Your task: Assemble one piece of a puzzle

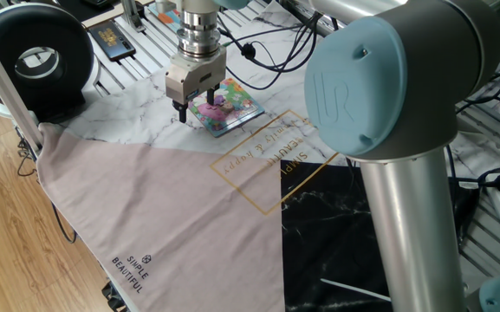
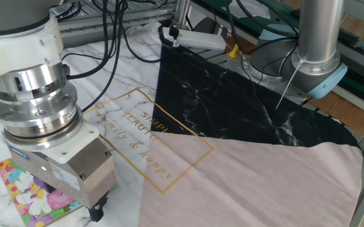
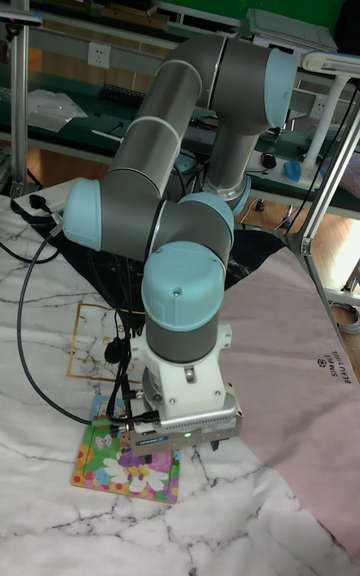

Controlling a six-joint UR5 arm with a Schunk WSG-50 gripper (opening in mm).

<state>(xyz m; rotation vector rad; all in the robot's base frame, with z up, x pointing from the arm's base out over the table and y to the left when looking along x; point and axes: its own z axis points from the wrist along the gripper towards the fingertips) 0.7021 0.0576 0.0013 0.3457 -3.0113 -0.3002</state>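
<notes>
One fixed view, I see my gripper pointing straight down over the puzzle, lying flat, fingers apart, piece hidden.

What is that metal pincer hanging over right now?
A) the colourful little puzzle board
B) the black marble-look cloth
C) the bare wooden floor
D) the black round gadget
A: the pincer sits right above the pink-and-yellow puzzle on the white marbled cloth, well away from the other three.

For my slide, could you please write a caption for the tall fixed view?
UR5 arm's gripper lowered over the colourful puzzle on a marble-patterned cloth.
</notes>
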